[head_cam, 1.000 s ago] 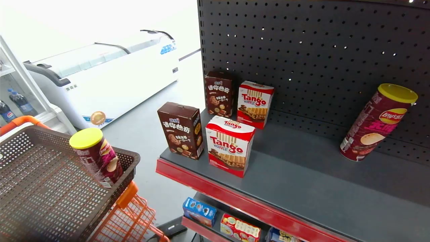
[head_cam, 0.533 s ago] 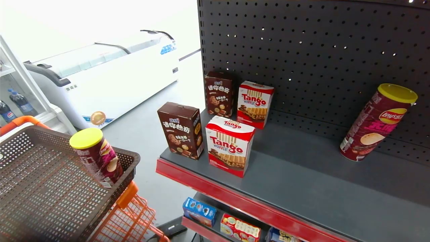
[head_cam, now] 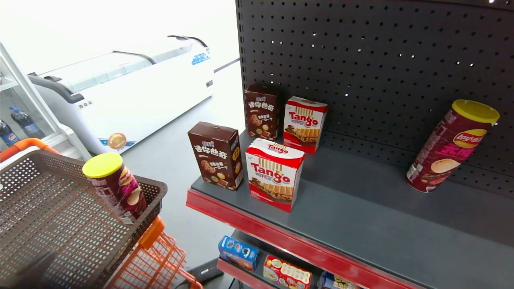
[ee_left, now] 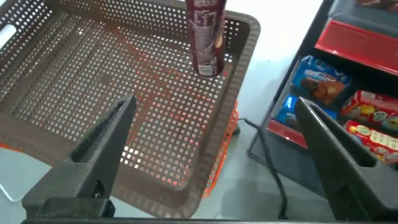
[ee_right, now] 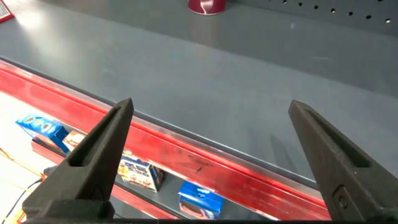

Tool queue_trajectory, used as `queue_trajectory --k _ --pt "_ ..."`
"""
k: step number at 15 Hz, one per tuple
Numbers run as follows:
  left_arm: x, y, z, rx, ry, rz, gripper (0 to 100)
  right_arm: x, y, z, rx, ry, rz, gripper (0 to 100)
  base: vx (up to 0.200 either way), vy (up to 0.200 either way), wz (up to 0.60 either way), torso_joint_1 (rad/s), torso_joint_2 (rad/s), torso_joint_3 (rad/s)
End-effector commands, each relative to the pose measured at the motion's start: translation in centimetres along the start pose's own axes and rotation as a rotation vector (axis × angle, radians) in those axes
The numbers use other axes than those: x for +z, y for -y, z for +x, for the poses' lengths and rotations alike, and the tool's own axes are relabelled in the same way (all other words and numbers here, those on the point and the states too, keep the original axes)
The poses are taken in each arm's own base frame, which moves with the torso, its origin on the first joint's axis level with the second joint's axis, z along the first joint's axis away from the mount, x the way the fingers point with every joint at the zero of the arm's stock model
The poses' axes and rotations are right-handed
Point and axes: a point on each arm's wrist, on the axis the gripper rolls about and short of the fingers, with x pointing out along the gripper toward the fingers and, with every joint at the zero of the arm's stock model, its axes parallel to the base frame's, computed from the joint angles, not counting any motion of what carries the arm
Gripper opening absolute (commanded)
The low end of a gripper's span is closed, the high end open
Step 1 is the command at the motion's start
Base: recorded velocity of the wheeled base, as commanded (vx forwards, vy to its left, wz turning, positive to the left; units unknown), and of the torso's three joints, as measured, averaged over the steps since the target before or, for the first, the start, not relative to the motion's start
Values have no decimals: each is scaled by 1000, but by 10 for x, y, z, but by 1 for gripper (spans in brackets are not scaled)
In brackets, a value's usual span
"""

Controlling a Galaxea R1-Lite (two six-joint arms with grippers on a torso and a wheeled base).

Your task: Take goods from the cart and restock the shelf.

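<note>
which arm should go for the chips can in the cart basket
Left: the left gripper, open, hangs over the basket with the chips can ahead; the right gripper, also open, is over the shelf.

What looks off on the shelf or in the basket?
Nothing is spilled or damaged. The shelf can seems to lean toward the back panel, but the basket can slants the opposite way, so it may just be camera angle.

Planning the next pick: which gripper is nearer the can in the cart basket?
Left. The left gripper is open above the basket, with the can standing just beyond it. The right gripper is open over the shelf at its front edge, away from the basket.
</note>
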Motion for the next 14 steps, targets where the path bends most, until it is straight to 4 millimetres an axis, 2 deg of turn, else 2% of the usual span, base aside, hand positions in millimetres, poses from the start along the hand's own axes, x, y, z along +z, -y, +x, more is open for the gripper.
queue_trajectory --k 1,4,7,8,10,12,13,14 --pt "5 -4 51 78 -149 -21 100 0 0 0 0 -1 0 100 0 0 0 0 0 0" --pt "9 -16 79 53 -181 -63 100 0 0 0 0 -1 0 100 0 0 0 0 0 0" --pt "6 -17 109 21 -192 -67 100 0 0 0 0 -1 0 100 0 0 0 0 0 0" --pt "3 -17 133 3 -151 -60 100 0 0 0 0 -1 0 100 0 0 0 0 0 0" --pt "-9 -18 168 -1 -66 -50 100 0 0 0 0 -1 0 100 0 0 0 0 0 0" --pt "-17 -15 177 -25 -54 -35 100 0 0 0 0 -1 0 100 0 0 0 0 0 0" --pt "-33 -10 186 -51 -85 25 100 0 0 0 0 -1 0 100 0 0 0 0 0 0" --pt "-37 -11 193 -45 -94 51 100 0 0 0 0 -1 0 100 0 0 0 0 0 0"
